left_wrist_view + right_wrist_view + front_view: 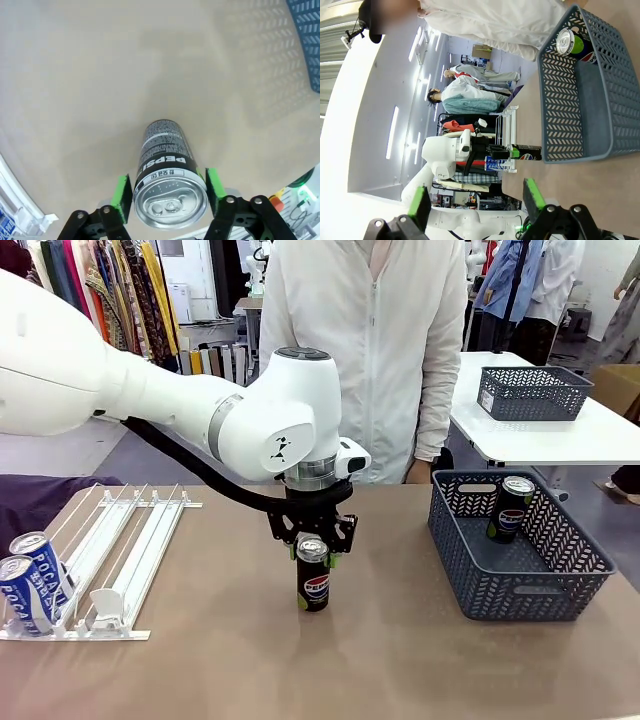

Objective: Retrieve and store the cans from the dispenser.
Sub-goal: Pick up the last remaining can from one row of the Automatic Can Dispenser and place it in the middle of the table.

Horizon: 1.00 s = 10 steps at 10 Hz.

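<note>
Cans, counted: how many, and in what?
— Four. One slim black Pepsi can with a green band (511,510) is inside the dark grey perforated plastic basket (520,590), near its far wall, at four o'clock on the brown table (400,660). Two blue POCARI cans (42,560) sit tilted at the low end of the low white railed dispenser (130,540), at eight o'clock. A second black Pepsi can (314,588) stands upright near the table's middle.
Held?
— No longer. The left gripper (313,558) reaches down over it. The left wrist view looks onto its pull-tab lid, with the green pads (121,192) opening on either side just under the silver top.
And the right gripper (476,197)?
— Its wrist view has the fingers spread wide around nothing, with the basket at two o'clock.
Other containers?
— A second grey perforated basket (533,392) on the white table (560,440) at one o'clock.
</note>
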### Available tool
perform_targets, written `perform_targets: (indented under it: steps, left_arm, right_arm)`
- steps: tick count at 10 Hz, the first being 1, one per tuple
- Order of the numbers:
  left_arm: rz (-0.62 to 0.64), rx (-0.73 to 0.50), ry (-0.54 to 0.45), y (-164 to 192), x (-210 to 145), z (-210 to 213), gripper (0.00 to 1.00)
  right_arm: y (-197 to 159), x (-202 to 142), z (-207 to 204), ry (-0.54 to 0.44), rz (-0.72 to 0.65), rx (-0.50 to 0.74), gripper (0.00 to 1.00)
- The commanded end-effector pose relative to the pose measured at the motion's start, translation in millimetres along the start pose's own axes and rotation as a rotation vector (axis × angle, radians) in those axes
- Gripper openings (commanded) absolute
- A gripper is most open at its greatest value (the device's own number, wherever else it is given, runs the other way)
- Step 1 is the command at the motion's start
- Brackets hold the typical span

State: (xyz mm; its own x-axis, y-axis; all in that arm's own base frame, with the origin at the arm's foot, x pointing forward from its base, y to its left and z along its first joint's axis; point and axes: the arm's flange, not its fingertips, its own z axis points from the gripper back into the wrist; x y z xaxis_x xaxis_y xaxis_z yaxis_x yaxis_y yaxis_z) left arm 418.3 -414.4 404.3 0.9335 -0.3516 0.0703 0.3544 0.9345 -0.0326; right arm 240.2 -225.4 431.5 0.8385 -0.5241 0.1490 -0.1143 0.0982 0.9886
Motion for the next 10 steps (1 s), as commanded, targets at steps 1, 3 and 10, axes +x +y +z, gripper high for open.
perform_targets:
  steps: [1,3,10]
  left_arm:
    - [0.033,0.043,-0.027,0.5,0.4,10.7,1.0]
    - [0.07,0.063,-0.1,8.2,-8.1,34.6,1.0]
    - [0.189,-0.375,-0.113,210.8,-170.6,213.1,1.0]
  right_arm:
    - [1.7,1.2,0.6,-0.003,0.022,0.013,1.0]
    - [1.7,1.2,0.6,-0.003,0.022,0.013,1.0]
    - [1.7,1.2,0.6,-0.003,0.022,0.013,1.0]
